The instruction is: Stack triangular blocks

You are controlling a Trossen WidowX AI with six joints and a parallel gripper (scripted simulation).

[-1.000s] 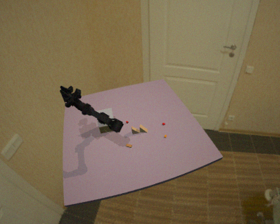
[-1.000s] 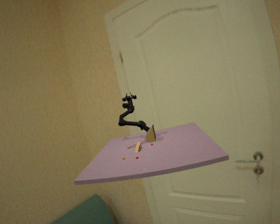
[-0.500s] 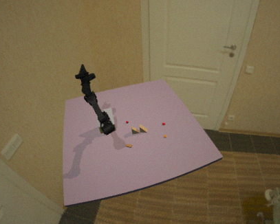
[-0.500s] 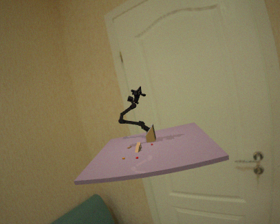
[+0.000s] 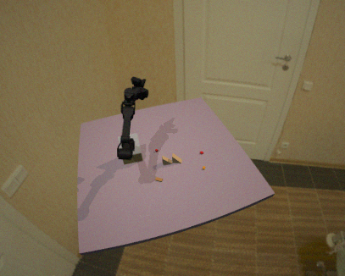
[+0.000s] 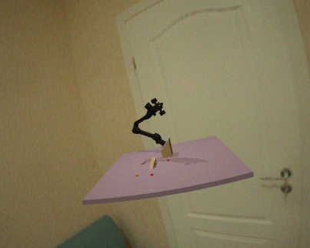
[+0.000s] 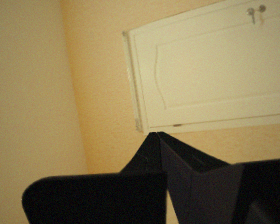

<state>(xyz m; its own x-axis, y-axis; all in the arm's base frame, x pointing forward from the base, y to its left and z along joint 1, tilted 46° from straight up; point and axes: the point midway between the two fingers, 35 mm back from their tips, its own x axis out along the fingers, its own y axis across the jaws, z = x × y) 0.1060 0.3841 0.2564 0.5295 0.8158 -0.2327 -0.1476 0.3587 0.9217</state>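
Two wooden triangular blocks stand close together on the table in the top view, a left block (image 5: 167, 161) and a right block (image 5: 177, 158). Whether they touch is too small to tell. In the exterior view they overlap into one pale wooden shape (image 6: 153, 163), so their separate outlines are hidden. My gripper (image 7: 155, 138) is shut and empty, its fingertips meeting in the wrist view. It is raised high above the table and well away from both blocks. The wrist view shows only wall and door beyond the fingers.
The black arm (image 5: 127, 118) (image 6: 145, 134) rises from its base on the pink table (image 5: 115, 216) (image 6: 218, 163). A small flat wooden piece (image 5: 158, 179) (image 6: 143, 163), an orange piece (image 5: 203, 168) (image 6: 136, 175) and two red pieces, one near the base (image 5: 156, 150) (image 6: 168, 160) and one farther out (image 5: 201, 152) (image 6: 151, 174), lie around the blocks.
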